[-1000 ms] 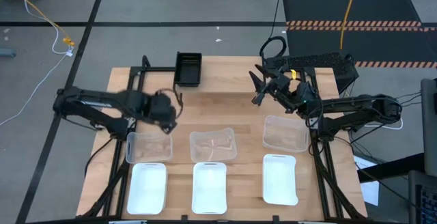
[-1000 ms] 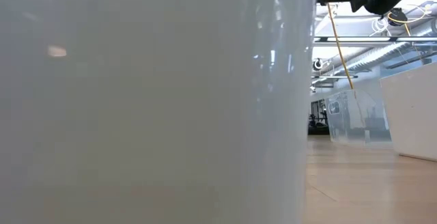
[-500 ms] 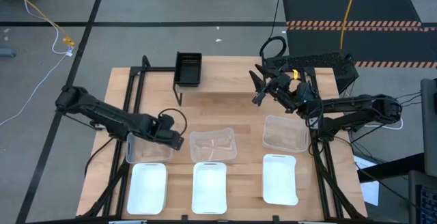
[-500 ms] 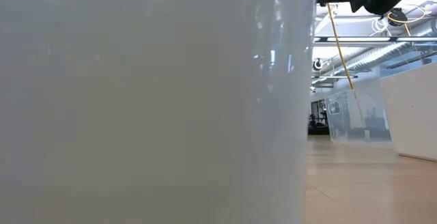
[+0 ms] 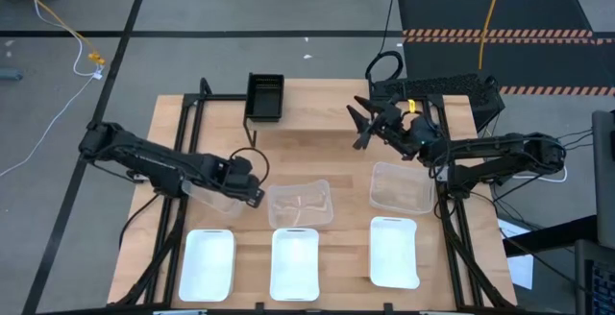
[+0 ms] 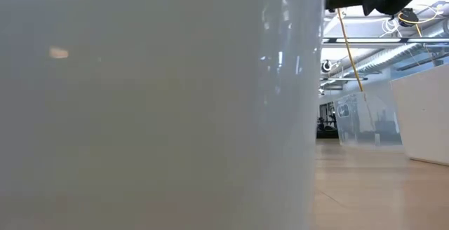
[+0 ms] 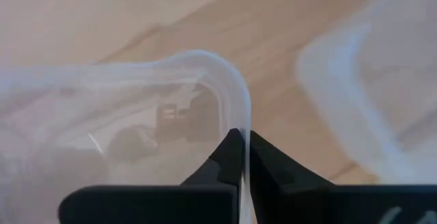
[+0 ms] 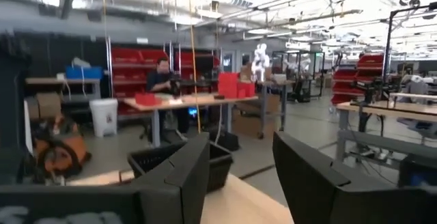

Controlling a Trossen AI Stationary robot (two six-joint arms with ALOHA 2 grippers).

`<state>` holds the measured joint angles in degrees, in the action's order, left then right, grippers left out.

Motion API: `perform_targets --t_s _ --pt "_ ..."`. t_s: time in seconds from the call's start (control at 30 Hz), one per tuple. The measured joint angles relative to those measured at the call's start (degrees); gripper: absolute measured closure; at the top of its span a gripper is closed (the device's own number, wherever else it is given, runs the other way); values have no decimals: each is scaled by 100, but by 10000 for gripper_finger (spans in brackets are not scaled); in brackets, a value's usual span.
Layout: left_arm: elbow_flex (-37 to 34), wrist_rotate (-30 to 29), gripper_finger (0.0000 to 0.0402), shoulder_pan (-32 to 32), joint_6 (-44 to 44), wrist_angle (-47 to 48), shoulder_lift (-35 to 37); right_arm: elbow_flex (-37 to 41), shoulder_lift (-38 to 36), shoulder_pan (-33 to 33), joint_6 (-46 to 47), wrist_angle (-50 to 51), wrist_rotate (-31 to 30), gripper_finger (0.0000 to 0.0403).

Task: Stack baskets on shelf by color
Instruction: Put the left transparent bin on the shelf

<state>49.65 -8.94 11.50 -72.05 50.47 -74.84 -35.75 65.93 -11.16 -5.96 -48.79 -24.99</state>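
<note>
Three clear baskets lie in a row on the table: left (image 5: 207, 200), middle (image 5: 300, 205), right (image 5: 402, 187). In front of them stand three white baskets (image 5: 208, 262), (image 5: 295, 262), (image 5: 395, 251). A black basket (image 5: 265, 96) sits on the shelf (image 5: 221, 111) at the back, just left of the middle. My left gripper (image 5: 252, 192) is down at the left clear basket's right end and shut on its wall (image 7: 240, 138). My right gripper (image 5: 360, 125) hangs open above the far right of the table, with nothing between its fingers (image 8: 239, 176). My left gripper pinches the left clear basket's wall (image 7: 243, 118) just beside a rounded corner of its rim, with one finger inside the basket and one outside. The fingers come from above, pointing steeply down. The basket's bottom rests on the table.
In the low view the nearest white basket (image 6: 154, 118) fills most of the picture; a clear one (image 6: 368, 121) and a white one (image 6: 421, 118) show beyond. The right wrist view sees the black basket (image 8: 171, 159) and a person in the room behind.
My left gripper has come down and toward the table's near-right onto the left clear basket, rolling as it went. It has shut on the basket's wall.
</note>
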Motion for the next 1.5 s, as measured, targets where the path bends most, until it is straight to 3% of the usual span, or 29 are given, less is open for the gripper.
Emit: perform_targets --t_s 0.13,0.27,0.33,0.6,0.83,1.17,1.33,1.5 --pt "196 -21 395 7 342 -243 1 0 2 42 467 106 162 248" --pt "276 -186 389 158 673 -487 0 -4 -108 316 641 1014 1365 248" --pt "364 -211 385 283 774 -469 0 -1 -96 427 566 1139 1631 248" --pt "1449 -171 392 862 1078 343 0 -7 -454 777 1403 860 1619 248" --pt "2693 -527 393 1528 1613 1476 2 -5 -718 1081 1152 879 1626 248" --pt "3799 -399 392 2502 2195 1667 2 0 -826 1233 1086 1047 1612 248" --pt "4273 -435 390 2588 3419 1218 2 2 -826 1252 1122 1161 1609 248" --pt "4669 -754 395 2360 6041 376 6 2 -828 1252 1149 1052 1609 248"
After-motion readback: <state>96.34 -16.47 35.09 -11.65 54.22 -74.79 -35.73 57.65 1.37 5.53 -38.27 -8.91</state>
